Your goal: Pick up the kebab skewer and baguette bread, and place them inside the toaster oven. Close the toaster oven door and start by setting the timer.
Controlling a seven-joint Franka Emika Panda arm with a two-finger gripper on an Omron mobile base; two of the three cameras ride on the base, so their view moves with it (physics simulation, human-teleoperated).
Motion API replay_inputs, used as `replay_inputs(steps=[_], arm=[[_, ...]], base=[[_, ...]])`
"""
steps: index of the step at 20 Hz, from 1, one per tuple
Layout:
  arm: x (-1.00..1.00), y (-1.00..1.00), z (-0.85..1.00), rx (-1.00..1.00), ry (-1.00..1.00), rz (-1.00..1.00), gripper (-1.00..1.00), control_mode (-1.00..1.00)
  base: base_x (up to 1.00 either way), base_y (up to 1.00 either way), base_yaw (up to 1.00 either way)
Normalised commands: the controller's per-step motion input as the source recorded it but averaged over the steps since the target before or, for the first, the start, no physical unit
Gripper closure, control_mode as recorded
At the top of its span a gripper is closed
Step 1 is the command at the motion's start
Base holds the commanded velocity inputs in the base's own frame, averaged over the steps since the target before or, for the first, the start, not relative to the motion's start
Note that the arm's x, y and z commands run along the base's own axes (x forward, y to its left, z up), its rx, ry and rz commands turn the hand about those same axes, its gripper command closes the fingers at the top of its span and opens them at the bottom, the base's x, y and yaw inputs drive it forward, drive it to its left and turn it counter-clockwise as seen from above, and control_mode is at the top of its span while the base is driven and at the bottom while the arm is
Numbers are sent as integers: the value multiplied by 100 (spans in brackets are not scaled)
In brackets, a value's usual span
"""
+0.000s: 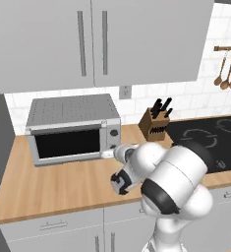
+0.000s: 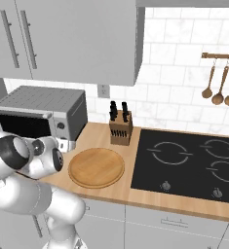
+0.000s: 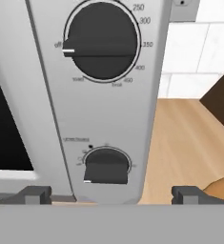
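We hold our gripper (image 3: 111,194) wide open, right in front of the toaster oven (image 1: 72,129), so its tips sit on each side of the small round timer knob (image 3: 106,166). The shiny grey box stands at the far left of the smooth wooden counter (image 1: 63,184), its black glass door (image 1: 67,143) shut

Two rear base views sharing toaster oven (image 1: 72,129); hand view close up.
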Motion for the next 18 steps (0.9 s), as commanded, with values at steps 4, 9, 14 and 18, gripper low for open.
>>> replay_inputs(steps=[4,9,14,18], arm=[[5,0,-7,0,0,0,-100,-100],[16,0,0,0,-1,0,-100,-100],[12,0,0,1,0,0,-100,-100],[12,0,0,0,0,0,-100,-100]], base=[[0,0,0],[0,0,0],[0,0,0],[0,0,0]])
